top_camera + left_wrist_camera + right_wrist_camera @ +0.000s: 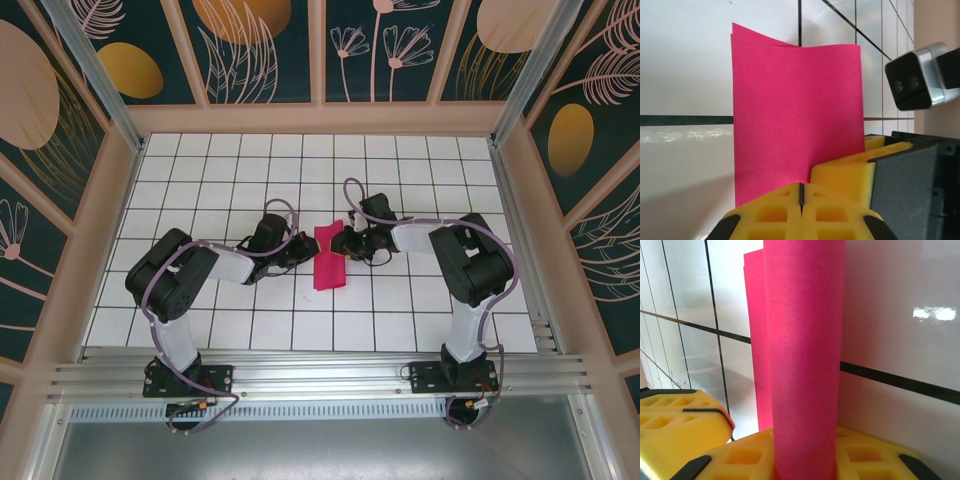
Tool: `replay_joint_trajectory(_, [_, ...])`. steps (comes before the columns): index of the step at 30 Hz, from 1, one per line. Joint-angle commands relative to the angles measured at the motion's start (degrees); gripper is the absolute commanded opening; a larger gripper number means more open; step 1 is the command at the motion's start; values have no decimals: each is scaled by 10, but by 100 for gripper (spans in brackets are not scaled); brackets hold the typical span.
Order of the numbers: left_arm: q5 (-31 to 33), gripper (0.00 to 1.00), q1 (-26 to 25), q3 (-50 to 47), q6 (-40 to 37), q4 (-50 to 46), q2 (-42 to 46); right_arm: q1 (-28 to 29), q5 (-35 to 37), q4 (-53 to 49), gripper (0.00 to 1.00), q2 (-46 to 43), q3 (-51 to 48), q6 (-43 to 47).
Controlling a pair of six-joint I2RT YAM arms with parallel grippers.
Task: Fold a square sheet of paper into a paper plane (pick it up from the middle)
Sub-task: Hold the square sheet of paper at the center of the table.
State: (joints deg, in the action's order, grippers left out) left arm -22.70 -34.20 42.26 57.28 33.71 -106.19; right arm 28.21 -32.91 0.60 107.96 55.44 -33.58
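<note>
The square sheet of paper (330, 258), magenta-pink, lies folded double as a narrow strip at the middle of the tiled table (230, 170). In the left wrist view the paper (795, 110) shows two layers at its far corner. My left gripper (303, 247) is shut at the strip's left edge; its yellow jaws (801, 192) meet with nothing seen between them, over the paper's near edge. My right gripper (343, 243) is part open at the paper from the right, and a curled band of paper (805, 340) rises from between its jaws (805, 470).
The two grippers nearly touch over the strip; the right gripper's yellow finger (845, 175) and wrist camera (917, 82) sit close beside my left jaws. Wooden frame walls (120, 200) bound the table. A metal rail (320, 375) runs along the near edge.
</note>
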Motion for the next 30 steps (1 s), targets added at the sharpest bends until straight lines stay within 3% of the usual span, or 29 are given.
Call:
replay_joint_trajectory(1, [-8,1,-4,19,-8,-30,-17,-4,5,-18,27,11,-2,-3])
replay_joint_trajectory(12, [8,0,-8,47,-21,-96,-39,-4,9,-35,28,6,5,-1])
replay_joint_trajectory(24, [31,0,-8,61,-23,-139,-48,-1,57,-87,45,-37,9,16])
replay_joint_trajectory(30, [28,0,-8,65,-23,-139,-45,7,62,-90,45,-34,6,27])
